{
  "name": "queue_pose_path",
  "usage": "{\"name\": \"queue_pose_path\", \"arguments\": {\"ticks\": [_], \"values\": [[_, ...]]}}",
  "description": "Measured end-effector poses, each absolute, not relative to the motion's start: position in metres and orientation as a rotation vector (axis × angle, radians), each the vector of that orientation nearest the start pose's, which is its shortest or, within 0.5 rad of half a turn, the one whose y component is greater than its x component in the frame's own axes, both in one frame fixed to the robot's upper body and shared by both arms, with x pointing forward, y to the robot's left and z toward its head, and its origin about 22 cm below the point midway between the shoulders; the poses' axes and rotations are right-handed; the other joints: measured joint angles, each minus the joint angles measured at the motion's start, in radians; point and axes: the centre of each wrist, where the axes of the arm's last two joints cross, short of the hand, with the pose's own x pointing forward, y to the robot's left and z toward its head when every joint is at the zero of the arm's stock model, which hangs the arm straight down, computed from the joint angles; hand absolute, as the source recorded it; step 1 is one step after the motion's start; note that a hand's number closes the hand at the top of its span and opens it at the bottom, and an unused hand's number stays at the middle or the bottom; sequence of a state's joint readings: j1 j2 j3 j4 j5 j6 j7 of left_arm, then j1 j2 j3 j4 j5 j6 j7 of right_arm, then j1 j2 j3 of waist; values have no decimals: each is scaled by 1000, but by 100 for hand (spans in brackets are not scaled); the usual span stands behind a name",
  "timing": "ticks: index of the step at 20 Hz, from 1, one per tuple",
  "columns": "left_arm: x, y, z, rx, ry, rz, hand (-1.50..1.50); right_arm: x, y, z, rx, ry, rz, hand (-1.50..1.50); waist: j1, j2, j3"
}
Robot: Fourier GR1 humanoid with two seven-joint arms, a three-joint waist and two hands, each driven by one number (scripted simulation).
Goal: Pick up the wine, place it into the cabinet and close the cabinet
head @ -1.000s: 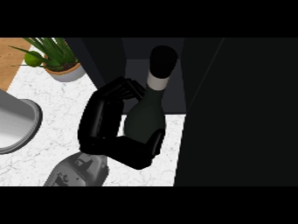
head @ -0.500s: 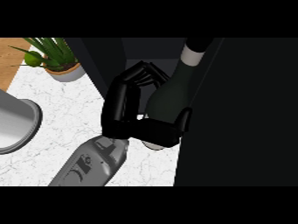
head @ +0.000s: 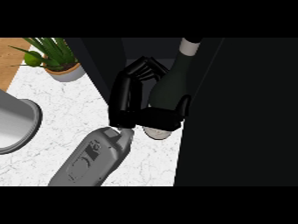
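- Left hand (head: 130, 101) is curled round the wine (head: 171, 87), thumb across its lower body.
- Wine is tilted, neck uppermost, at the dark cabinet (head: 254, 113) opening, above the counter (head: 67, 105).
- Hand and wine sit further right than a second ago; the plant (head: 53, 59) is unmoved.

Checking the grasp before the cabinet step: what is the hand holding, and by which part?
The left hand holds the wine bottle by its lower body, thumb across it near the base.
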State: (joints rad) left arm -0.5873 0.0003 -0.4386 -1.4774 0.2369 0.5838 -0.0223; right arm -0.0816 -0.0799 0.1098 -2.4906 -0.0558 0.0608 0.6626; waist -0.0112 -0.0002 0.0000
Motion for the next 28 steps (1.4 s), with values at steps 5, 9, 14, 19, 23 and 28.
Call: {"name": "queue_pose_path", "arguments": {"ticks": [5,9,14,19,23,28], "values": [[300,60,99,-254,-1886,80,150,149,-208,206,149,-1885,247,-150,-1,0,0],[307,60,87,-232,-1883,76,150,150,-207,206,152,-1890,244,-150,-1,0,0],[313,60,67,-157,-1893,32,150,150,-209,203,139,-1901,245,-150,0,0,0],[319,59,51,-100,-1912,10,150,148,-210,203,133,-1890,252,-150,-3,0,0],[329,67,39,-60,-1932,23,150,149,-209,200,140,-1896,246,-150,-3,1,0],[338,75,33,-44,-1930,49,150,150,-211,208,119,-1893,247,-150,-1,1,0]]}}
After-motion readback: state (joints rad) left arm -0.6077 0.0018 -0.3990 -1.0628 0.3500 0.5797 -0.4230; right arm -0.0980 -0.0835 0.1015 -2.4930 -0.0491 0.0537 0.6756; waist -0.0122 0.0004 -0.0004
